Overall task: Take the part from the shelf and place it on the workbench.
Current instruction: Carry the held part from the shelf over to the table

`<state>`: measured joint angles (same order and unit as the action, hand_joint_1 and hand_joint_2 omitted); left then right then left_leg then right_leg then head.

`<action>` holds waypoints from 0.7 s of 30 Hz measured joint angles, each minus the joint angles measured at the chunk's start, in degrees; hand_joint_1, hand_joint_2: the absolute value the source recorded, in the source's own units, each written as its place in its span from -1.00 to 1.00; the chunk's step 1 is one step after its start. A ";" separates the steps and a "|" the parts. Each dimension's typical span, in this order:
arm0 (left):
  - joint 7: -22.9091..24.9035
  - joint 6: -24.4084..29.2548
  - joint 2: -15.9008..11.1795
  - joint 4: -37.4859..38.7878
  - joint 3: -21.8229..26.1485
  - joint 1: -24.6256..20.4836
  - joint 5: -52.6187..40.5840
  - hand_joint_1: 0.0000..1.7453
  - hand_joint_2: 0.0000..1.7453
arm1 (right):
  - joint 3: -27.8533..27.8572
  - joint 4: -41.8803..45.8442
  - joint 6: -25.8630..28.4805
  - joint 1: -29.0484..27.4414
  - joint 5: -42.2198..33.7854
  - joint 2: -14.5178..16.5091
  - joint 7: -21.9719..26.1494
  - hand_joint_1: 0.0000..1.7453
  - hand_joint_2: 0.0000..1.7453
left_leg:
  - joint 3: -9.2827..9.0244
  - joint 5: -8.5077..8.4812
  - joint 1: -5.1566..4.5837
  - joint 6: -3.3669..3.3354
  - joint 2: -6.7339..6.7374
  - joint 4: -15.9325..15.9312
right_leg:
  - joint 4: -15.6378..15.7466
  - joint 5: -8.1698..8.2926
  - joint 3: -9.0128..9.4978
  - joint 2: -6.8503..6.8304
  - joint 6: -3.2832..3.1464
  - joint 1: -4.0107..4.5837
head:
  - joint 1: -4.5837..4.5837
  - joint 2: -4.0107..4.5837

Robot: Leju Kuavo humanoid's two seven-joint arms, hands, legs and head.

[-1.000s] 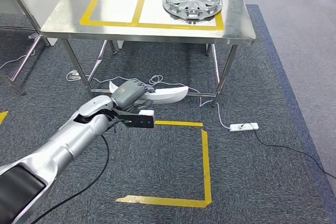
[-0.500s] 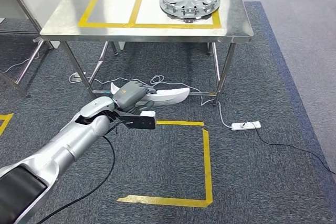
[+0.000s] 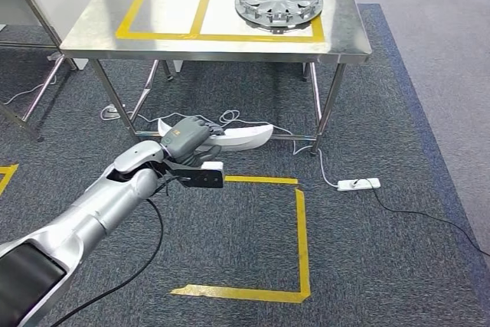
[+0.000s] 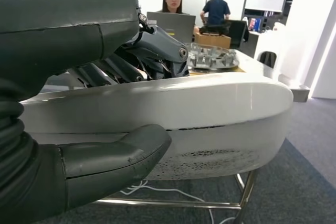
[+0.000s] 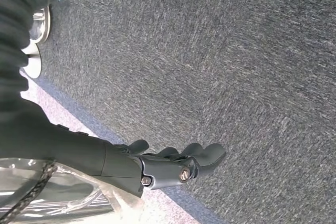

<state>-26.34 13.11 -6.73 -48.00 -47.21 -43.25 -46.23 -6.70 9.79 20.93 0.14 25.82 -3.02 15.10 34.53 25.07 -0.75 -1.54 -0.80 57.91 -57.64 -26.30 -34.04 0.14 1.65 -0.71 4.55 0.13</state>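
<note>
Fingers point(image 4: 118, 69) and thumb of left hand point(image 3: 187, 138) clamp the long white part point(image 3: 246, 137) near one end, short of the workbench point(image 3: 191, 45); right hand point(image 5: 174, 163) hangs empty, fingers loosely apart; risk: overhanging end tips or clips the table edge.

Even, bright indoor light falls from overhead, throwing pale glare across the brushed stainless-steel counter point(image 3: 104, 28) and soft shadows beneath it on the dark grey carpet point(image 3: 375, 266), while the near dark hand point(image 4: 59, 30) looms blurred.

No legible text, label, brand, number or sign anywhere.
</note>
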 joint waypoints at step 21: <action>0.07 0.30 -2.08 -0.39 0.08 1.57 -0.63 1.00 1.00 | 0.02 0.00 0.56 0.05 1.64 0.08 -0.42 -1.00 1.00 | 0.05 0.05 -0.01 -0.05 0.00 0.09 | 0.01 0.03 0.00 0.00 0.05 -0.01 | 0.02 0.00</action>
<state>-26.27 13.41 -8.81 -48.39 -47.13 -41.68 -46.86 -6.69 9.79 21.49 0.18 27.46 -2.93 14.68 34.58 25.12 -0.76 -1.59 -0.79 58.01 -57.64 -26.27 -34.04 0.14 1.69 -0.72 4.56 0.13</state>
